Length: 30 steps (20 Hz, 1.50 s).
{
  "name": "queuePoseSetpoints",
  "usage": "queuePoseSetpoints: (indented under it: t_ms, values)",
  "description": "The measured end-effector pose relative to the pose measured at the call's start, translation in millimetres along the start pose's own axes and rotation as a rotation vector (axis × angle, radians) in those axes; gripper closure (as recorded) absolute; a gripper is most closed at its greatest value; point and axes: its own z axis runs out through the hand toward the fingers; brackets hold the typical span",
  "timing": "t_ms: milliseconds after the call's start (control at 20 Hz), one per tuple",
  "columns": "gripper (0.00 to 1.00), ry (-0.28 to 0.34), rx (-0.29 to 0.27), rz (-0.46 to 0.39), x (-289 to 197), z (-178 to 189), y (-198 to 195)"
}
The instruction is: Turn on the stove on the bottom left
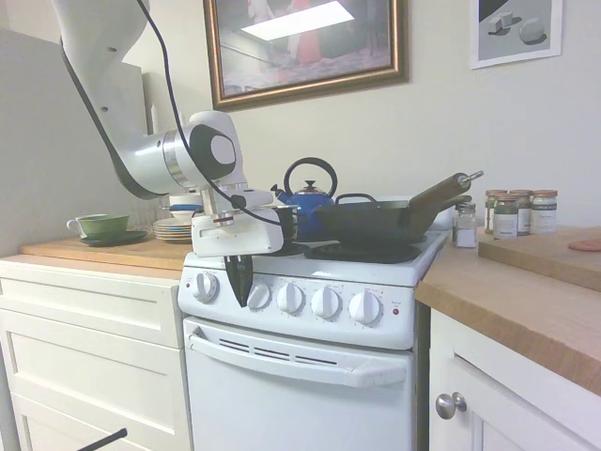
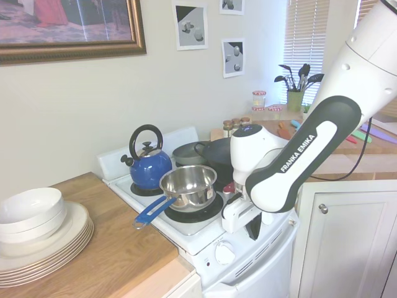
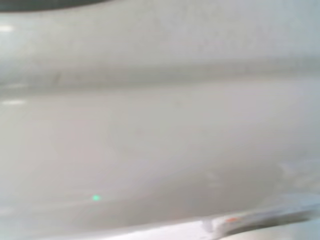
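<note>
White stove (image 1: 310, 366) w/ knob row, gripper (image 1: 238, 291) pointing down at front panel, fingers pinched together, tips between 1st knob (image 1: 205, 287) & 2nd knob (image 1: 259, 296), gripping neither, steel pot (image 2: 188, 185) on burner just above, blue kettle (image 1: 308, 199) behind.

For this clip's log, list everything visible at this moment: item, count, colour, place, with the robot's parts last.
White electric stove: one, between the wooden counters.
Round white knobs: four clearly visible on the front panel, one at the fingers.
Blue kettle: one, back burner.
Steel saucepan with blue handle: one, front burner.
Black skillet: one, on the stove.
White plates and bowls: one stack, on the counter.
Green cup on saucer: one, counter.
Spice jars: several, counter.
Framed picture: one, wall.
White cabinet drawers: beside the stove.
White arm's gripper: one, black fingers pointing down at the knob row; shut.
</note>
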Motion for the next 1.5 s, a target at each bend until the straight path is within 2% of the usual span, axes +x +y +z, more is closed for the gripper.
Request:
queuePoseSetpoints:
  t_ms: [150,500,900,1150,1200,1500]
  values:
    - [1.0,-0.023,0.027,-0.014,1,-7,-1]
    - [1.0,-0.021,0.063,-0.036,-13,-27,-8]
    - [1.0,-0.035,0.098,0.012,-28,-58,14]
    - [1.0,-0.044,0.103,0.033,-36,-61,29]
    - [0.0,-0.047,0.104,0.038,-37,-61,31]
    - [0.0,-0.057,0.11,0.058,-38,-61,33]
